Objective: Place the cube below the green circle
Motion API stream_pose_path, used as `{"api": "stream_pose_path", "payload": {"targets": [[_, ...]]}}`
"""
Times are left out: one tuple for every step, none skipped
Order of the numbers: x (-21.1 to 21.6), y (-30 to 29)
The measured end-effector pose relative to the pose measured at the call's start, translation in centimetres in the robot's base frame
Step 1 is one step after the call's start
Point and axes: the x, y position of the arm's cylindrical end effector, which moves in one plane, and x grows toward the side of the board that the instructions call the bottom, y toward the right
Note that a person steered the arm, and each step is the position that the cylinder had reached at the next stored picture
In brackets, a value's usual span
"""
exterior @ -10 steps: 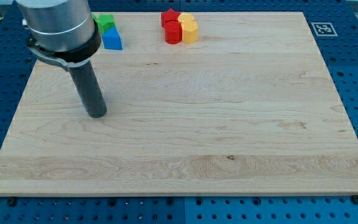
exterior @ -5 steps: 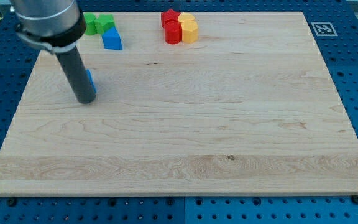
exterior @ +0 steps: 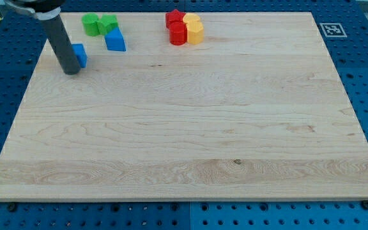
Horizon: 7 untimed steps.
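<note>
My tip (exterior: 70,69) rests on the board near the view's top left. It touches the left side of a blue cube (exterior: 80,55), which the rod partly hides. The green circle (exterior: 91,24) lies above and a little to the right of the cube, with a gap between them. A second green block (exterior: 108,23) sits against the circle's right side. A blue triangular block (exterior: 115,40) lies just below that green block, to the right of the cube.
A red star-like block (exterior: 174,17), a red block (exterior: 178,33) and two yellow blocks (exterior: 194,29) cluster at the top middle. A black-and-white marker (exterior: 330,29) sits off the wooden board's (exterior: 190,128) top right corner.
My tip has moved up and to the left across the board. The blue cube has moved up with it, closer to the green circle. The green blocks are now uncovered.
</note>
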Motion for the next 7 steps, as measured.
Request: {"api": "stream_pose_path", "payload": {"targets": [[-1.4, -0.3], [-2.7, -0.8], [-3.9, -1.7], [-4.3, -3.9], [-4.6, -8.1], [-6.0, -6.2], [-6.5, -3.5]]}}
